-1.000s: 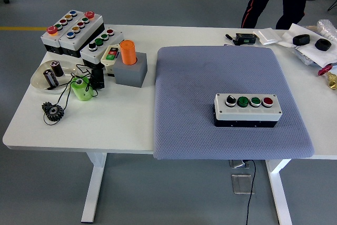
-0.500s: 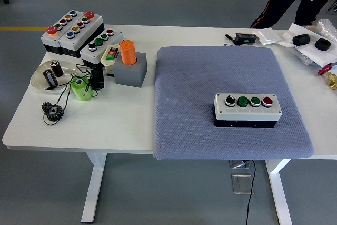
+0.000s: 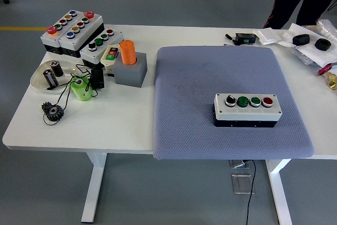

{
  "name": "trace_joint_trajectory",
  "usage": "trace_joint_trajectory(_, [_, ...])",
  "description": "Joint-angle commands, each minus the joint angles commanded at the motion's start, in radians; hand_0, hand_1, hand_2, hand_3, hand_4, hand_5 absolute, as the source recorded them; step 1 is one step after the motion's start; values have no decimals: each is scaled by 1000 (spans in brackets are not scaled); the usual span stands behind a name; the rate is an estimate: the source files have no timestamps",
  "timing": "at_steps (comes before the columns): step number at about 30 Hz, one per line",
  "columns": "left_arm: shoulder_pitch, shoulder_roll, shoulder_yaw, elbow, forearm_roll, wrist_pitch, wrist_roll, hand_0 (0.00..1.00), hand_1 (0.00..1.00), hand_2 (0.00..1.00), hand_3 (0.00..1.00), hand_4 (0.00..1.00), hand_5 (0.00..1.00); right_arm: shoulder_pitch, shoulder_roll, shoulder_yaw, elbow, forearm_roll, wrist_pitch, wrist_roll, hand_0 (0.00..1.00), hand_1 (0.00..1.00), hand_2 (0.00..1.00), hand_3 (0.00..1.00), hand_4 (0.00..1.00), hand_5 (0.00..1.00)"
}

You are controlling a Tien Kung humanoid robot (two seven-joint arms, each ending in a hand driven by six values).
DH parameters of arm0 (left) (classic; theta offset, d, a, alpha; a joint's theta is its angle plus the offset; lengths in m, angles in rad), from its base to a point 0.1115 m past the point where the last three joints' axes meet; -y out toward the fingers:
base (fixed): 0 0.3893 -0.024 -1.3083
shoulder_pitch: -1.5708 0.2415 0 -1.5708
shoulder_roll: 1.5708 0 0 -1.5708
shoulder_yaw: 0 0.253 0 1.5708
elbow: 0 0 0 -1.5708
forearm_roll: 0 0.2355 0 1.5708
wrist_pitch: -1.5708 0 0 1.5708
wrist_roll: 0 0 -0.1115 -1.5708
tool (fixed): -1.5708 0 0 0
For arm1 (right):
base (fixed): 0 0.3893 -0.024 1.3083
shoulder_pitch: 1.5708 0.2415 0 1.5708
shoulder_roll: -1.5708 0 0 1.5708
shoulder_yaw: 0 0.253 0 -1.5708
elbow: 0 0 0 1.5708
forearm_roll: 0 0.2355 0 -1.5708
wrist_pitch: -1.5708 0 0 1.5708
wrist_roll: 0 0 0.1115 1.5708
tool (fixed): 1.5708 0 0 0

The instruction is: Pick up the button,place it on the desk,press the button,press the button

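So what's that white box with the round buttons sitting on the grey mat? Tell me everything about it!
The white button box with a black base looks like hard plastic. Four round controls sit in a row on its top: a black knob with a white mark, two green buttons, then a red one. It lies flat and level on the grey textured mat, toward the mat's near right part. Only the mat touches it; no hand is near.

White desk [image 3: 131,125] carrying a blue-grey textured mat [image 3: 210,77]. On the mat, a button box [image 3: 247,110] with a pale grey top and black base bears one black, two green and one red button. At left: an orange cylinder [image 3: 128,52] in a grey block [image 3: 131,73], a lime-green roll [image 3: 81,88] and a dark gear [image 3: 53,111].
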Motion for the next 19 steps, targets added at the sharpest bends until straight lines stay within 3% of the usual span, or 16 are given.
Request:
trace_joint_trajectory(1, [1,0,2,0,-1,0,1,678,740,758,600,412,998,2,-5,-1,3,-18,-32,-39,816,731,744,777,507,834])
trace_joint_trajectory(2, [2,0,-5,0,9,1,5,678,740,758,600,412,998,5,-21,-5,0,-59,-15,-85,816,731,744,777,507,834])
trace_joint_trajectory(3, [2,0,-7,0,12,1,6,678,740,758,600,412,998,6,-26,-6,-1,-98,-9,-124,713,645,658,686,481,728])
trace_joint_trajectory(8, [10,0,-5,-2,12,1,8,678,740,758,600,412,998,17,-70,21,-24,-312,196,-331,713,645,658,686,481,728])
trace_joint_trajectory(9, [12,1,-8,-2,15,1,9,678,739,757,598,412,998,24,-77,18,-26,-358,241,-345,718,648,644,687,524,767])
trace_joint_trajectory(13, [13,1,0,-3,0,1,7,678,739,757,598,412,998,53,-85,4,-44,-485,404,-310,718,648,644,687,524,767])
trace_joint_trajectory(15, [14,1,5,-3,-8,1,5,678,739,757,598,412,998,61,-80,-4,-55,-436,488,-266,718,648,644,687,524,767])
trace_joint_trajectory(16, [14,1,8,-3,-12,1,5,679,738,757,597,411,998,66,-78,-11,-58,-397,527,-242,747,658,660,670,557,865])
trace_joint_trajectory(19, [12,1,15,-4,-23,1,2,679,738,757,597,411,998,82,-75,-28,-61,-276,640,-184,747,658,660,670,557,865])
